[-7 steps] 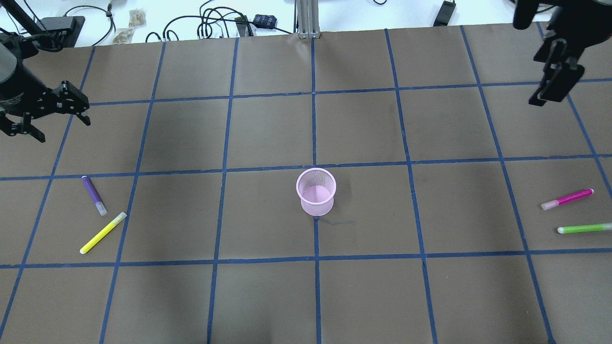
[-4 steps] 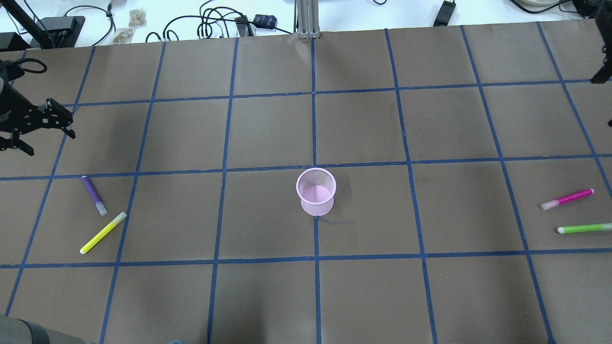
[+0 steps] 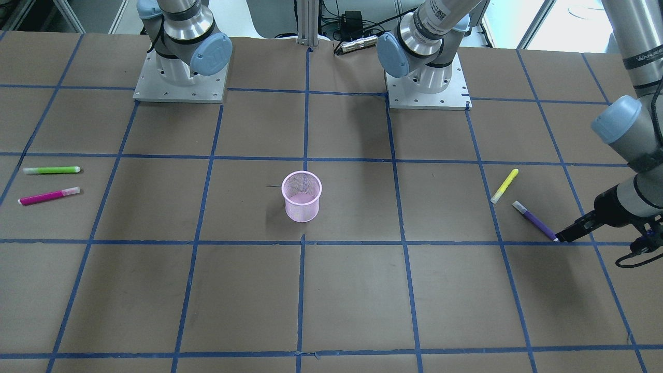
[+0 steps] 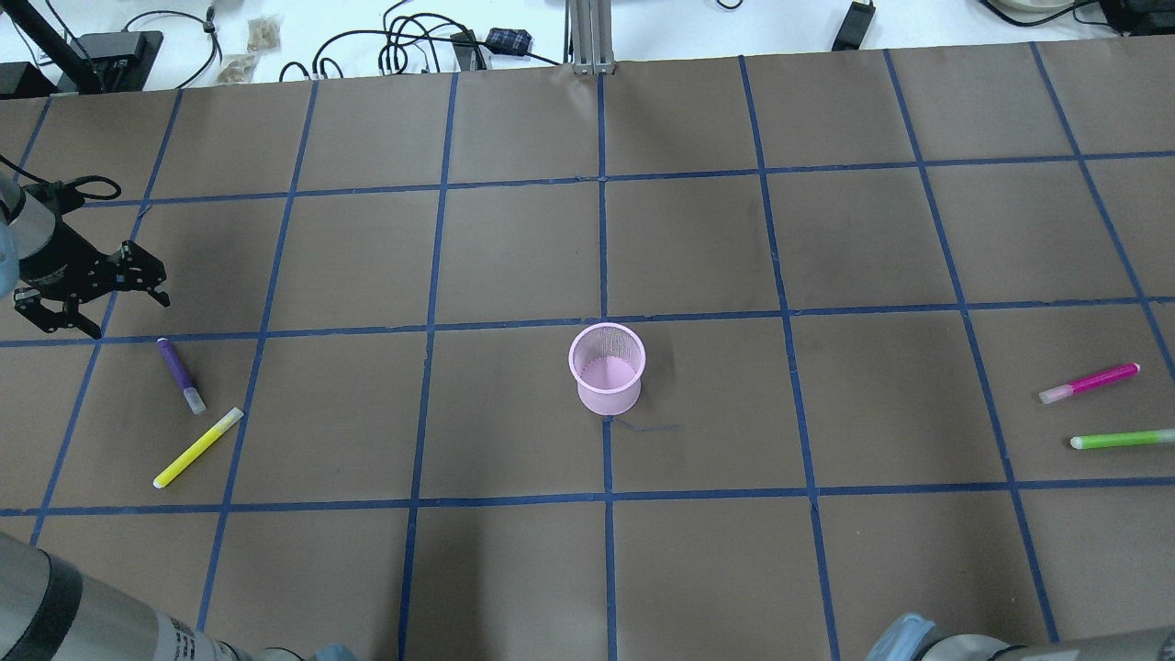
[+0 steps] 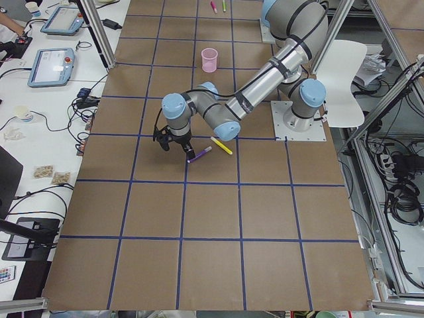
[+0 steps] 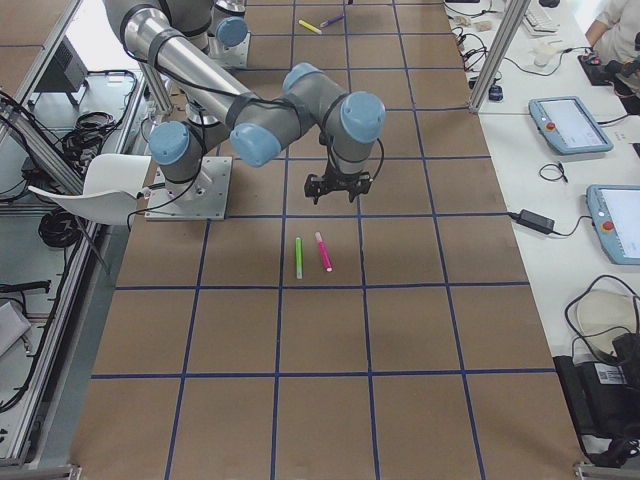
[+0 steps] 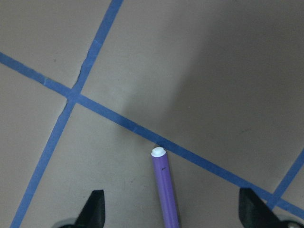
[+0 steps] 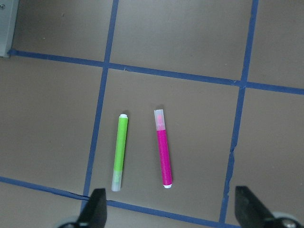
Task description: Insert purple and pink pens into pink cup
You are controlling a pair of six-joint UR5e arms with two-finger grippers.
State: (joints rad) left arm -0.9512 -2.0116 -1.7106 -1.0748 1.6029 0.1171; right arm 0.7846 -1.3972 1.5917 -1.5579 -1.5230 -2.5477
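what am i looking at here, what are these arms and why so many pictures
Two robot arms stand at a brown table, filmed from above, in front, both ends and each wrist. On it lie a purple pen, a yellow pen, a pink pen, a green pen and an upright cup. The left gripper, open, hangs by the purple pen; the right gripper, open, hangs above the pink and green ones. Nothing is held.

The table is covered with matt brown paper and the pink cup is made of fine mesh.
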